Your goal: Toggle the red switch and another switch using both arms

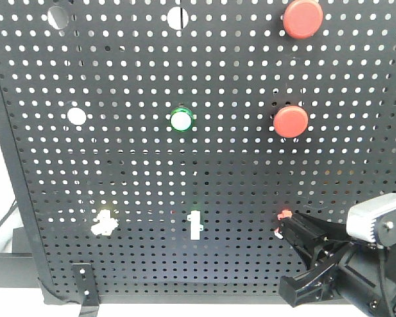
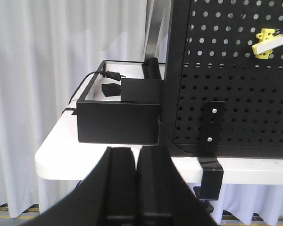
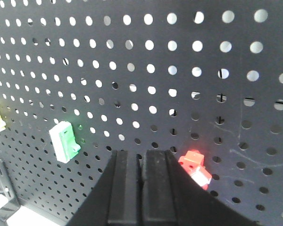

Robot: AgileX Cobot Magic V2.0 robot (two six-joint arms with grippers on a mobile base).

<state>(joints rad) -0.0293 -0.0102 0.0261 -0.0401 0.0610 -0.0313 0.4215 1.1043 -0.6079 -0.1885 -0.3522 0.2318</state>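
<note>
the red switch [image 1: 283, 216] sits low on the right of the black pegboard [image 1: 138, 172], and the right gripper [image 1: 282, 232] has its tip right at it, touching or almost touching. in the right wrist view the two fingers [image 3: 127, 188] are pressed together with only a thin seam between them, holding nothing, and the red switch [image 3: 195, 168] lies just to their right, its pale lever pointing down and outward. the yellow switch [image 1: 105, 223] is low on the left of the board (washed out to near white in the front view), with the green-based toggle [image 1: 195, 224] between the two. the left gripper [image 2: 136, 162] does not appear in the front view; its own camera shows its fingers [image 2: 120, 188] closed together and empty, well apart from the yellow switch [image 2: 267, 43], which is up at the right of that view. below the board a white counter [image 2: 56, 150] carries a black box [image 2: 118, 120]. two round red push buttons [image 1: 291, 121] and a green-ringed button [image 1: 181, 120] sit higher on the board.
</note>
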